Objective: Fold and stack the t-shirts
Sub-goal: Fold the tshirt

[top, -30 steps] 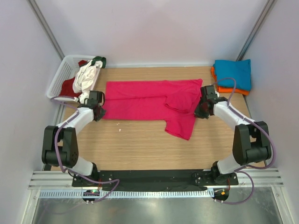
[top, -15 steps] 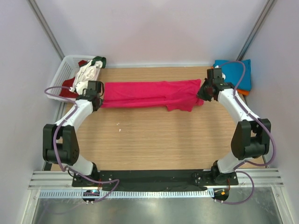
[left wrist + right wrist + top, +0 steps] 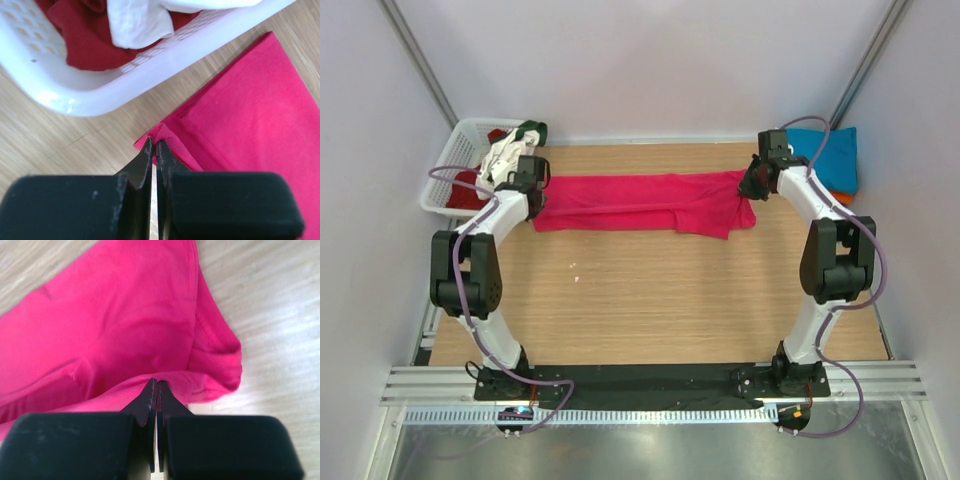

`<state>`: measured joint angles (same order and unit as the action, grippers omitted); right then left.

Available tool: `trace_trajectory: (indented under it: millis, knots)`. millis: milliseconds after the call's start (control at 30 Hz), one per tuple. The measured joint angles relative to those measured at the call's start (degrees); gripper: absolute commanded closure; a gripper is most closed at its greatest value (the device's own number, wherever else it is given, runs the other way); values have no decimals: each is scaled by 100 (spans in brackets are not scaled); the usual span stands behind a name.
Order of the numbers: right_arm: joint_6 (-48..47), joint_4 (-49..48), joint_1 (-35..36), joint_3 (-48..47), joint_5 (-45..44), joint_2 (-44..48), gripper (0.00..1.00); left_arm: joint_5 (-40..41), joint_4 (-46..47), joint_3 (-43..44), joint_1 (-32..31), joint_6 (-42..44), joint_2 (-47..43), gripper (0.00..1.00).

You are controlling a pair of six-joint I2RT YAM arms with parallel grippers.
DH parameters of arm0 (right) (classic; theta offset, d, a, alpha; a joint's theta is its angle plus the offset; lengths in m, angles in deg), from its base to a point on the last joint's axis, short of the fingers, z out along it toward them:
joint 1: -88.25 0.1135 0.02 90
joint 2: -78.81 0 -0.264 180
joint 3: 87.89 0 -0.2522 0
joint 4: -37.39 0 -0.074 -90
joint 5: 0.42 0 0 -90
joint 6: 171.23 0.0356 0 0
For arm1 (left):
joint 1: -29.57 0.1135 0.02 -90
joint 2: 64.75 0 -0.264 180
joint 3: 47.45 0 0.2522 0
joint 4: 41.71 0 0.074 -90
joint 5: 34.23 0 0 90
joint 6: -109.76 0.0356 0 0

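A magenta-pink t-shirt (image 3: 640,203) lies folded in a long strip across the far part of the table. My left gripper (image 3: 535,186) is shut on its left corner (image 3: 162,137), close to the basket. My right gripper (image 3: 752,187) is shut on its right edge (image 3: 165,382), where the cloth bunches in a fold. A folded teal-blue t-shirt (image 3: 825,158) lies on an orange t-shirt (image 3: 810,192) at the far right. White (image 3: 505,158), dark red (image 3: 468,190) and green (image 3: 532,130) t-shirts lie in the basket.
A white plastic lattice basket (image 3: 448,165) stands at the far left corner; its rim (image 3: 150,65) is just beyond my left gripper. Grey walls stand on the left, right and far sides. A small white speck (image 3: 576,267) lies on the wood.
Both grippers have carried the pink shirt's near edge away toward the far side, folding it over into a narrow strip. The hanging lower part still sticks out from the near edge.
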<state>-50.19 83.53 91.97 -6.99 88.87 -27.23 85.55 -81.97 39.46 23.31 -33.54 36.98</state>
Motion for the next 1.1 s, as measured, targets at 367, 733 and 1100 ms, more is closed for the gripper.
trace_trajectory:
  millis: [367, 733, 1100]
  knots:
    - [-407, 114, -22, -1123, 22, -1250, 99, 90, 15, 682, 0, 245, 778, 100]
    - [-575, 238, -50, -1834, -7, -1709, 99, 170, 42, 1294, -9, 483, 1388, 100]
    - [-590, 249, -133, -2055, -4, -2190, 99, 210, 48, 1746, -33, 632, 1856, 99]
